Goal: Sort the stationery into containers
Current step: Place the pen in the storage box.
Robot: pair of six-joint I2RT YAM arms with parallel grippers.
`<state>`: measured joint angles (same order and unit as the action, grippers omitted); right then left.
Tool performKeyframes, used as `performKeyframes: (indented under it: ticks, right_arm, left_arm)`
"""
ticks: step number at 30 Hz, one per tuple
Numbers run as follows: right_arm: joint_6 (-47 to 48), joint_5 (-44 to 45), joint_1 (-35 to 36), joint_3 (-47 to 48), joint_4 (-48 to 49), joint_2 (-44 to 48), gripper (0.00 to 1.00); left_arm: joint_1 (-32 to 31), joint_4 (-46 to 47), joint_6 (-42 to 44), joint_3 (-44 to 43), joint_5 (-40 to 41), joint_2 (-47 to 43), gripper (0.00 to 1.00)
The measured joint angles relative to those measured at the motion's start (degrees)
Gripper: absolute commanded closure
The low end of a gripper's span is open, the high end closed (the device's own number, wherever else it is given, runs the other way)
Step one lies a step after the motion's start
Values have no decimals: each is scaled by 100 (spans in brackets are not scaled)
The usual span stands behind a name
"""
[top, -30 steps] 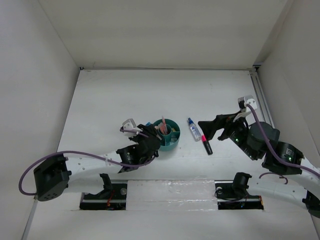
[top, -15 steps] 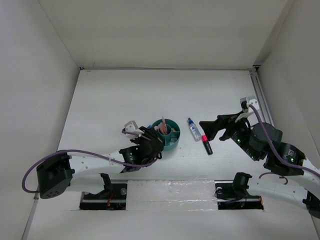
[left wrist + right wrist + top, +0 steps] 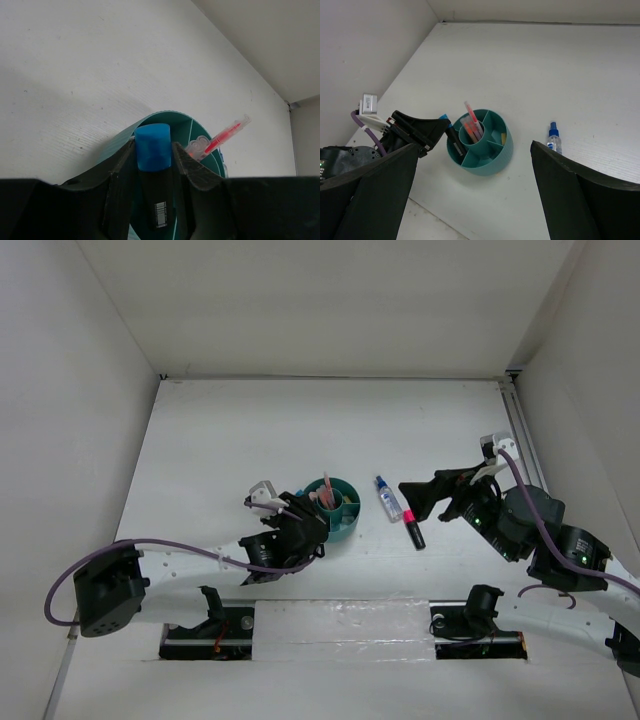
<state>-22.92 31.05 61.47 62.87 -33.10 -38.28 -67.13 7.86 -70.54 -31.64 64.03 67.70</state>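
The round teal organizer (image 3: 350, 516) stands mid-table, with pinkish pencils (image 3: 326, 494) upright in its central cup. My left gripper (image 3: 153, 149) is opening around the blue-capped black marker (image 3: 152, 141), whose lower end sits inside the organizer's (image 3: 490, 165) left outer compartment. From the right wrist view that marker (image 3: 451, 136) leans on the rim, and a tan eraser (image 3: 503, 137) lies in another compartment. My right gripper (image 3: 414, 496) hangs open above the table. Just left of it lie the clear blue-capped bottle (image 3: 388, 499) and the pink-capped marker (image 3: 412, 529).
White walls close in the table on the left, back and right. A rail (image 3: 520, 430) runs along the right edge. The arm bases (image 3: 215, 625) sit along the near edge.
My left gripper, with the blue-capped marker, has shifted slightly toward the near side at the organizer's left rim. The right arm has drifted a little to the right.
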Motion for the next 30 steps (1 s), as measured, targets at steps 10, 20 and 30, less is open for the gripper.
performKeyframes:
  ticks: [10,20,30]
  right_arm:
    - [0,-2,0,0,-15,0,0]
    - [-227,-7,-13,-210,-28,-251,0]
    - [-1058,-1467,-1591,-2181,138,-1016,5]
  left_arm:
    - [0,0,-7,0,2,59,61]
    - [-544,-938,-284,-490,264,-131,0]
    - [-551,-3152,-935,-1552,90,-920,0]
